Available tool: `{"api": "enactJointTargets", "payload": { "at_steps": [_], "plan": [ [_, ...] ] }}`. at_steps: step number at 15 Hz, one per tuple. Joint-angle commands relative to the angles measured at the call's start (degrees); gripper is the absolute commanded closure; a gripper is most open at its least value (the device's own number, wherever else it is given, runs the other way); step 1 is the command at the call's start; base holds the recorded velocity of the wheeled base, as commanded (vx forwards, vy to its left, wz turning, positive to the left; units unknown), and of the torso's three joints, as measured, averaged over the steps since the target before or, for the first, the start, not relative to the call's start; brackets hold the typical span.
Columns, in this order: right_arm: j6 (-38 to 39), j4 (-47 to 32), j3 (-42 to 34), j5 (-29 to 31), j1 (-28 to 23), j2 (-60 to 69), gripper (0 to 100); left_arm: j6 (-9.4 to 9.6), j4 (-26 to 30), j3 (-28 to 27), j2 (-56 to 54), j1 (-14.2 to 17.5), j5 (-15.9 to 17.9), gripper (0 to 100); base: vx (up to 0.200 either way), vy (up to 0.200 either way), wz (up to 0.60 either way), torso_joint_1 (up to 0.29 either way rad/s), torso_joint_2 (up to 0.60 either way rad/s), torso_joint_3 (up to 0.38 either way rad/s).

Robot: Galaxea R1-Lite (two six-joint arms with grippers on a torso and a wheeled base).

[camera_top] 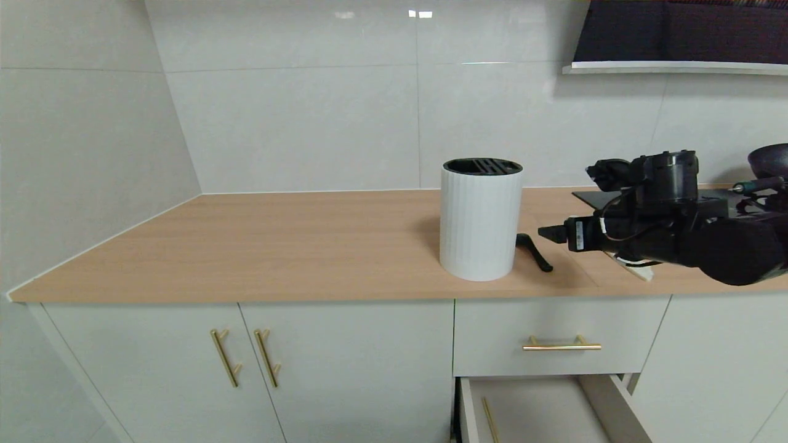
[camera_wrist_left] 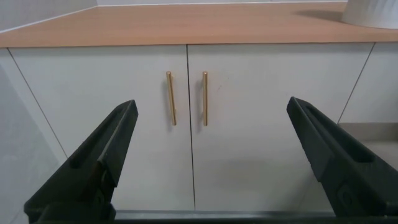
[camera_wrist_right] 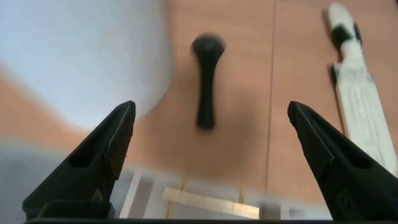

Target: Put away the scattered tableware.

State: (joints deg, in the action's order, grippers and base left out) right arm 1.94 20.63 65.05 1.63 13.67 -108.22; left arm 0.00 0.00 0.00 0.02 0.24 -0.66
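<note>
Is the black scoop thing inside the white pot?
No, the black utensil lies flat on the countertop beside the white holder.

Bright, even light falls from overhead, and ceiling lamps glare on the wall tiles (camera_top: 420, 13). The white slotted holder (camera_top: 479, 227) throws a soft shadow on the countertop (camera_top: 277, 246). My right gripper (camera_wrist_right: 209, 107) shows its fingers (camera_wrist_right: 93, 162) as dark silhouettes.

White tiled walls (camera_top: 295, 123) meet a wooden counter (camera_top: 277, 246) over white cabinets (camera_top: 345, 363).
</note>
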Motion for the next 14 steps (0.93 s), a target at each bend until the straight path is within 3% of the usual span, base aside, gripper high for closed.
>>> {"api": "enactJointTargets", "payload": {
  "at_steps": [1, 14],
  "plan": [
    [-0.1, 0.5, 0.2, -0.6, -1.0, -4.3, 0, 0.00, 0.0, 0.0, 0.0, 0.0, 0.0, 0, 0.000, 0.000, 0.00, 0.000, 0.00, 0.000],
    [-0.2, 7.4, 1.5, -0.7, -0.3, -14.6, 0, 0.00, 0.0, 0.0, 0.0, 0.0, 0.0, 0, 0.000, 0.000, 0.00, 0.000, 0.00, 0.000]
  ]
}}
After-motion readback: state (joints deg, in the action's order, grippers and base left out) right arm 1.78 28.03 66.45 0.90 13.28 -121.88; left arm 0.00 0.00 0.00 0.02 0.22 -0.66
